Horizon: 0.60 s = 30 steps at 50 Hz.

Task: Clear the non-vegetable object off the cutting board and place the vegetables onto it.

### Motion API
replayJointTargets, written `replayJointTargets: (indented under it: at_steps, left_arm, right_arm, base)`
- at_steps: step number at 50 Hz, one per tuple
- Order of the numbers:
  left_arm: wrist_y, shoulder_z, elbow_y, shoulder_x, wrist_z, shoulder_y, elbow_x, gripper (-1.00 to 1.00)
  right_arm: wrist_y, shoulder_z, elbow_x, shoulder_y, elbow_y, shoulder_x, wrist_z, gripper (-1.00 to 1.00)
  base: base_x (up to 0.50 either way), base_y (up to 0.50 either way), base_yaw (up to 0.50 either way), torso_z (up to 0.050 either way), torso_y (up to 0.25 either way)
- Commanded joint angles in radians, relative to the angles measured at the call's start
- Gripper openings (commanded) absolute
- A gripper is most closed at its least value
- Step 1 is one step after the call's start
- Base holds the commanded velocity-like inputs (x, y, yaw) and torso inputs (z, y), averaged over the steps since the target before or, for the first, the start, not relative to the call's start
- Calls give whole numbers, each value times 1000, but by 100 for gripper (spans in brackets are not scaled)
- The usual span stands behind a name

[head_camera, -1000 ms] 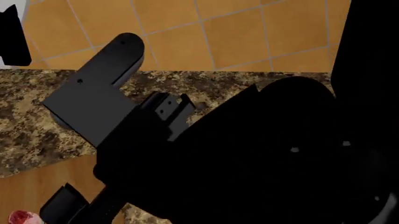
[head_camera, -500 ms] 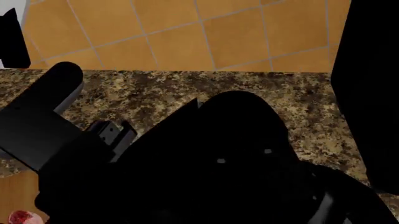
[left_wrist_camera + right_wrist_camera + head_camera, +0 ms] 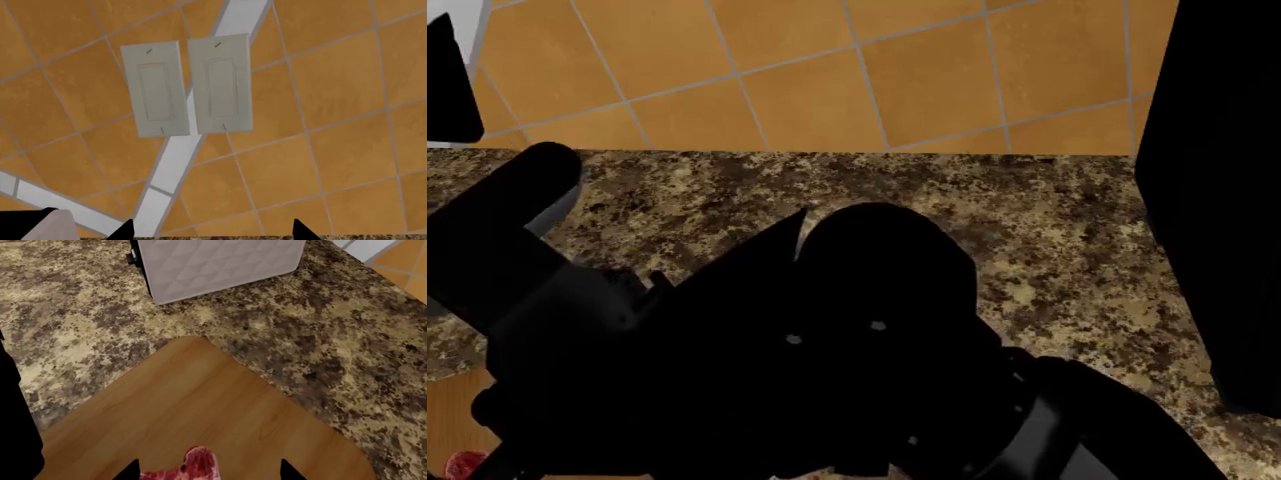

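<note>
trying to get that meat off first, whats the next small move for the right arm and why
Probably ease the right gripper straight down onto the raw red steak. In the right wrist view the steak lies on the light-brown wooden cutting board, between the two dark fingertips, which stand apart and do not yet hold it. The white textured appliance sits off the board, out of the way.

A: What is seen on the wall?
B: Orange tiles [image 3: 347, 115] with grey grout are shown, crossed by a white strip [image 3: 175, 160]. Two pale switch plates [image 3: 185, 86] are mounted side by side at the upper centre of the left wrist view.

A: And lower down?
B: A speckled brown granite counter [image 3: 1054, 230] is seen. A white box-like appliance [image 3: 217, 265] with a quilted side is set on it at the top of the right wrist view.
</note>
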Motion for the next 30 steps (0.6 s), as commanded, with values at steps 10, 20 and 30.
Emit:
replayJointTargets:
  at_steps: [10, 20, 30]
  left_arm:
    - [16, -29, -15, 15, 29, 12, -19, 100]
    - [26, -29, -23, 7, 30, 12, -21, 100]
    - [30, -30, -18, 6, 25, 25, -24, 100]
  right_arm:
    - [-58, -83, -115, -5, 103, -48, -152, 100]
    - [-77, -124, -120, -7, 131, -57, -195, 100]
    - [-107, -164, -123, -43, 130, -55, -201, 100]
  base:
    - [0, 0, 0, 0, 0]
    - [0, 0, 0, 0, 0]
    - [0, 0, 0, 0, 0]
